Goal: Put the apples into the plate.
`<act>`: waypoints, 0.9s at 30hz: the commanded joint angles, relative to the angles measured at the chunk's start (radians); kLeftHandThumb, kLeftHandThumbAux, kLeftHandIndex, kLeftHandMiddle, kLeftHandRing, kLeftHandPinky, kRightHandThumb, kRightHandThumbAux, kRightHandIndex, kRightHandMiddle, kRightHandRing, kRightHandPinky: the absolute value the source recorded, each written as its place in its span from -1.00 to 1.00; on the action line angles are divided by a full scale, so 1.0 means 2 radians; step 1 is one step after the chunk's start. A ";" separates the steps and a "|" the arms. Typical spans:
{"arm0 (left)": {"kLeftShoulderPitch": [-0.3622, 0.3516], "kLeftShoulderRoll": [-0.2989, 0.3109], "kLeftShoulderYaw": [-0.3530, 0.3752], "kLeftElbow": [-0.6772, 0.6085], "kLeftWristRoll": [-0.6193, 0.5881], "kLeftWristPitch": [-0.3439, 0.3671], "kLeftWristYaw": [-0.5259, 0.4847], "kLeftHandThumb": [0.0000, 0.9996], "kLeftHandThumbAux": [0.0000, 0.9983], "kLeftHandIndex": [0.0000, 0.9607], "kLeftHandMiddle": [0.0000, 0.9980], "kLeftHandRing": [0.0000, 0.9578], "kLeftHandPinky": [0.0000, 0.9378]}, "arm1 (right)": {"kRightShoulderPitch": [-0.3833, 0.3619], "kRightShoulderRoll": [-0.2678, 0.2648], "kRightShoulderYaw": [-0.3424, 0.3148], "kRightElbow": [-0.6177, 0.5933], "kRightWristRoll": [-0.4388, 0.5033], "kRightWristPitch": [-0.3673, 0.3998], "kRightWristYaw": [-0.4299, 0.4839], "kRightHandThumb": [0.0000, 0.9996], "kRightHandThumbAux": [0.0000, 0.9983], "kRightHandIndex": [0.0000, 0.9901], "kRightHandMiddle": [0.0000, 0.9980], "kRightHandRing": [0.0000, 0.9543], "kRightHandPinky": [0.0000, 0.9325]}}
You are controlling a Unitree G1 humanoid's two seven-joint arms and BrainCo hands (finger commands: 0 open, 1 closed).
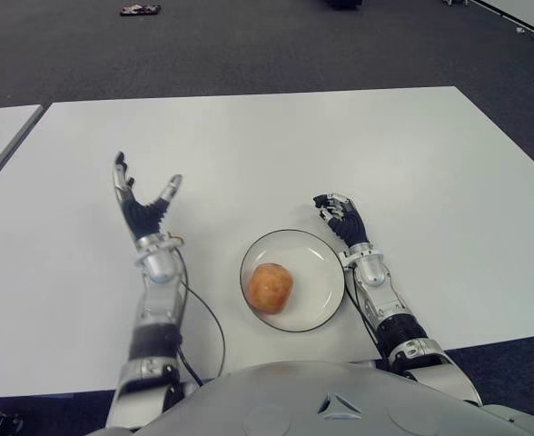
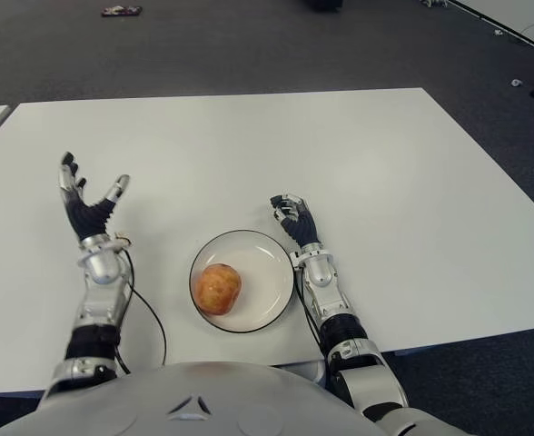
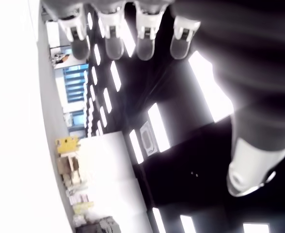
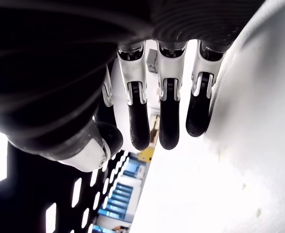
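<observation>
The apple (image 1: 269,288) sits in the plate (image 1: 321,263). Left hand (image 1: 144,209), left of the plate, is spread and empty; right hand (image 1: 341,218), beside its far right rim, is loosely curled, empty. Best retreat without nudging the plate.

table (image 1: 276,145): smooth, matt white top
plate (image 1: 321,263): glossy white, ceramic-looking, thin dark rim
apple (image 1: 269,287): smooth skin, soft sheen, mottled orange-red
left hand (image 1: 144,211): open; ribbed dark rubbery palm, silvery plastic finger segments
right hand (image 1: 342,216): loosely curled; black matt fingertips, silver glossy links
floor (image 1: 249,45): dark, rough carpet-like
</observation>
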 commanded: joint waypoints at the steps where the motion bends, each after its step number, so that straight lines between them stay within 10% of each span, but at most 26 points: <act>1: 0.018 -0.014 -0.022 -0.004 0.009 0.012 -0.006 -1.00 -0.13 -1.00 -1.00 -1.00 -1.00 | 0.036 0.008 0.004 0.028 0.002 0.023 0.008 0.42 0.44 -0.17 -0.28 -0.28 -0.24; 27: 0.041 0.009 -0.063 0.030 -0.009 -0.002 -0.085 -1.00 -0.15 -1.00 -1.00 -1.00 -1.00 | 0.028 0.018 -0.004 -0.016 0.000 0.038 -0.024 0.42 0.44 -0.17 -0.29 -0.28 -0.25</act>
